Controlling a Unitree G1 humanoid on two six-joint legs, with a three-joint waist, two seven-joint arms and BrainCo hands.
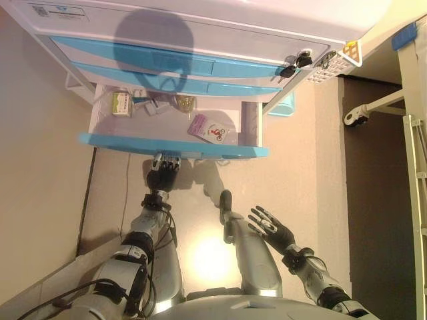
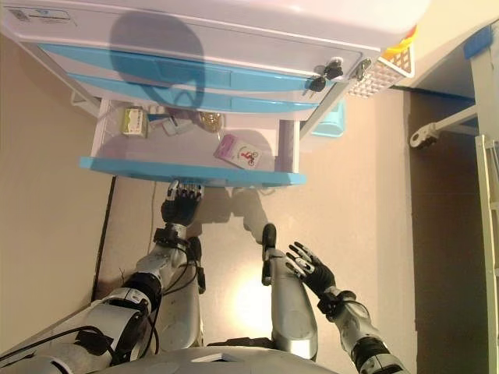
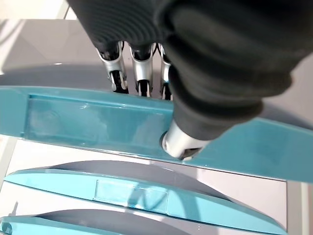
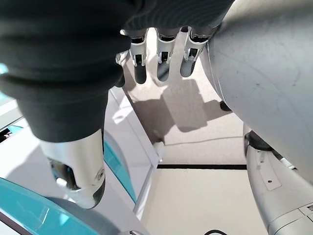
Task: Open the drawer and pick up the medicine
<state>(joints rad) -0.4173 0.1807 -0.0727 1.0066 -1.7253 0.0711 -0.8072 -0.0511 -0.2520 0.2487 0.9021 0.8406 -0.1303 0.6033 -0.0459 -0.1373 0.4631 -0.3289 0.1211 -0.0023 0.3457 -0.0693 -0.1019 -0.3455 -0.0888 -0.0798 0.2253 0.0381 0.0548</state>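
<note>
- Bottom drawer [image 1: 175, 147] stood pulled out; glossy curved blue plastic front, white walls.
- Left robot hand [image 1: 163, 172] hooked its fingers under that front's lip.
- Flat pink medicine packet [image 1: 212, 129] lay inside, near right wall.
- Right robot hand [image 1: 270, 227] hung low, fingers splayed, empty.

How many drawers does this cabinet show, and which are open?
3. The bottom drawer is pulled open, the left hand under its blue front. The two drawers above it, middle and top, are shut. Any further drawers would be out of view.
</note>
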